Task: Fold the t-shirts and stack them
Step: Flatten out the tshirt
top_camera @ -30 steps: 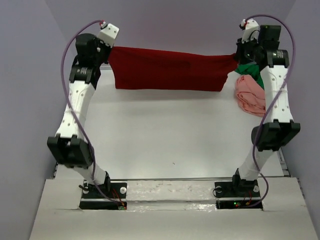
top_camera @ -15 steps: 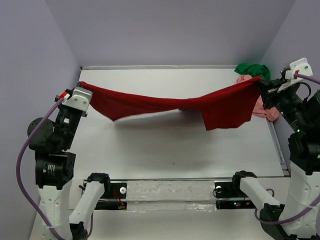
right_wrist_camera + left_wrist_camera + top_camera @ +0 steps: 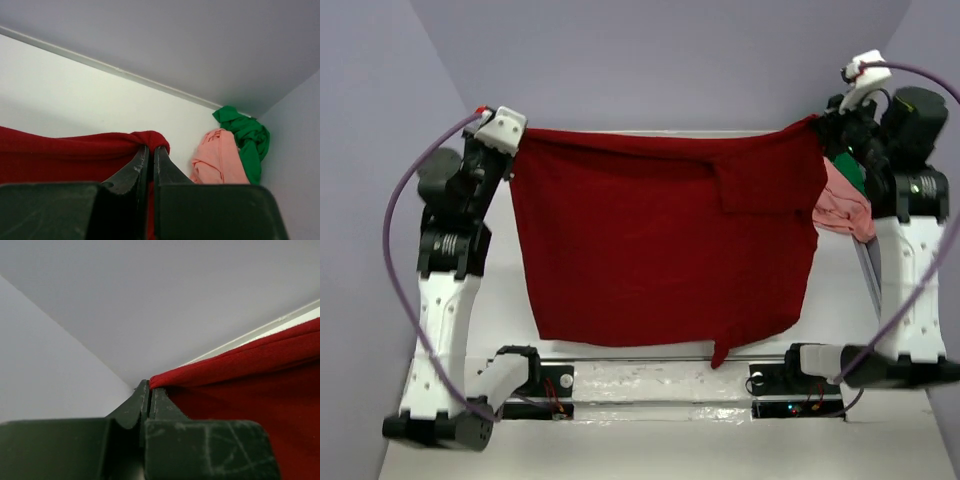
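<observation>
Between two grippers (image 3: 512, 140) (image 3: 818, 124), one red t-shirt (image 3: 660, 240)

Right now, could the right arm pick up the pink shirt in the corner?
Probably not yet: the right gripper is shut on the dark red t-shirt. The pink t-shirt lies close beside it, so reach looks fine once it lets go.

Dark red t-shirt (image 3: 660, 240) hangs spread; pink t-shirt (image 3: 218, 160) and green t-shirt (image 3: 247, 137) lie crumpled.

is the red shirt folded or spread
Spread: the dark red cloth t-shirt hangs open, its top corners pinched by the left claw and right claw.
</observation>
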### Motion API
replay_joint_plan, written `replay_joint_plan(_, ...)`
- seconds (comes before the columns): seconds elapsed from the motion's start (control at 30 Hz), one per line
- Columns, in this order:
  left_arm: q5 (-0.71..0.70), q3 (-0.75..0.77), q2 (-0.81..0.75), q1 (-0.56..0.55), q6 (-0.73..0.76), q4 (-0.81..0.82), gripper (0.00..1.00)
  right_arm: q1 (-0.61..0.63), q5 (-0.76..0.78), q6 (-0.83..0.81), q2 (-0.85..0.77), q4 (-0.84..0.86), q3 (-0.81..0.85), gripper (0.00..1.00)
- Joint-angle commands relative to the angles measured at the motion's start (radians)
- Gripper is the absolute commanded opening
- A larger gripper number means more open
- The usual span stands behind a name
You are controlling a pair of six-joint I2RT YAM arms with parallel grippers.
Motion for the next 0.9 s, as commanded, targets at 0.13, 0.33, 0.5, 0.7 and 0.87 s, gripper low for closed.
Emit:
replay_joint_plan(0.13,-0.031,0.142,0.467,0.014,0.001,0.231,0.00,0.001,0.073,-0.031,0.463,0.167,0.200,0.00)
replay_joint_plan(0.33,-0.010,0.503,0.766,0.022,-0.051,0.171,0.00,0.001,0.077,-0.030,0.742,0.070,0.592,0.00)
replay_joint_plan(0.5,0.024,0.634,0.721,0.022,-0.066,0.096,0.00,0.001,0.052,-0.012,0.695,0.037,0.661,0.00)
replay_joint_plan(0.7,0.021,0.406,0.434,0.022,-0.028,0.120,0.00,0.001,-0.005,0.008,0.416,0.052,0.440,0.00)
replay_joint_plan(0.87,0.035,0.051,0.143,0.022,0.040,0.082,0.00,0.001,-0.077,0.025,0.133,0.062,0.032,0.00)
